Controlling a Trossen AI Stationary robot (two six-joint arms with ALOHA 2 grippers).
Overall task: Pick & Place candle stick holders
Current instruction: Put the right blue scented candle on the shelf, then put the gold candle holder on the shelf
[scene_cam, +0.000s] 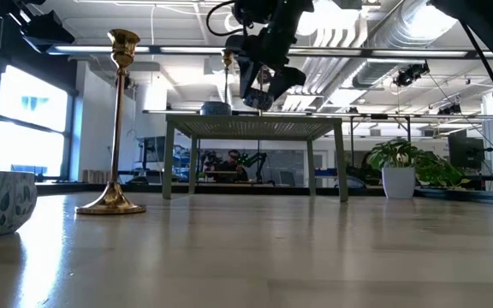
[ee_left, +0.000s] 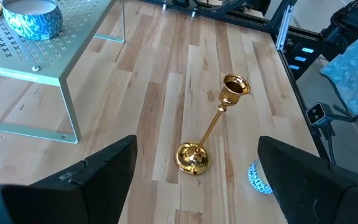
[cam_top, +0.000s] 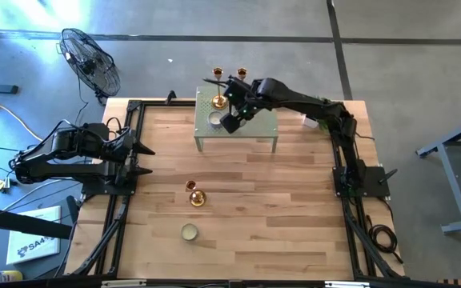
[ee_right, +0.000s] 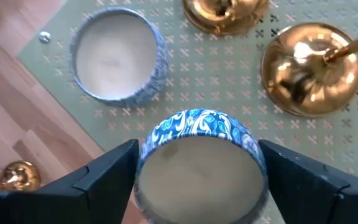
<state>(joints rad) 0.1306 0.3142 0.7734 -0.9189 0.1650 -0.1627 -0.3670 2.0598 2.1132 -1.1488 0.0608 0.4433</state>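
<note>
Two gold candle stick holders stand upright on their round bases (ee_right: 312,68) (ee_right: 225,12) at the far side of a green perforated metal riser (cam_top: 237,132). A third (cam_top: 195,194) (ee_left: 213,127) stands on its base on the table, nearer the front. My right gripper (cam_top: 232,120) (ee_right: 197,168) is over the riser and shut on a blue-and-white patterned round tin (ee_right: 197,158). My left gripper (cam_top: 138,158) waits open and empty at the table's left. My right gripper pinches the tin's round side wall (ee_right: 149,144) between its two fingers (ee_right: 114,165), on opposite sides. The fingers come from above, pointing down. The tin's pale top faces up. In the low view the tin (scene_cam: 264,90) appears clear of the riser top.
A second patterned tin (ee_right: 117,56) (cam_top: 215,120) sits on the riser next to the held one. A third tin (cam_top: 189,232) (scene_cam: 2,201) sits on the table near the front. The riser stands on thin legs (scene_cam: 342,162). A fan (cam_top: 90,60) stands beyond the far left corner.
</note>
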